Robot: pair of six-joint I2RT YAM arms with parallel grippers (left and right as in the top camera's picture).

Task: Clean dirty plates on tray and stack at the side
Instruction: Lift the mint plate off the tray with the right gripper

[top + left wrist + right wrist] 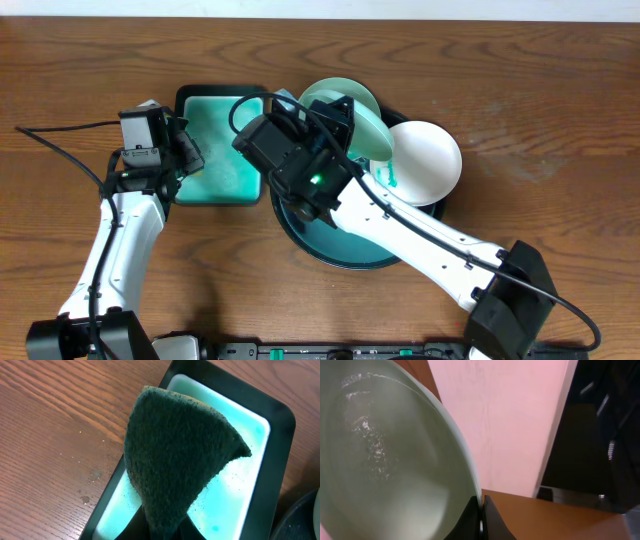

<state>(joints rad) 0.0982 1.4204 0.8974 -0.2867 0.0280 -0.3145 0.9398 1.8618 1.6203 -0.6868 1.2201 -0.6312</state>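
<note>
My right gripper (347, 128) is shut on the rim of a pale mint-green plate (352, 100) and holds it tilted above the back of the round black-rimmed tray (340, 250). In the right wrist view the jaws (481, 519) pinch the plate's edge (385, 460), and its face shows faint whitish streaks. A second mint-green rim (378, 140) shows just beside it. A white plate (425, 160) lies at the tray's right rim. My left gripper (188, 156) is shut on a dark green sponge (180, 455), with its jaws (165, 532) over the rectangular tray.
The rectangular black tray with a light teal inside (220, 150) sits left of the round tray; it also shows in the left wrist view (235, 480). The round tray's edge (305, 520) is at that view's lower right corner. Bare wood table (540, 90) surrounds both trays.
</note>
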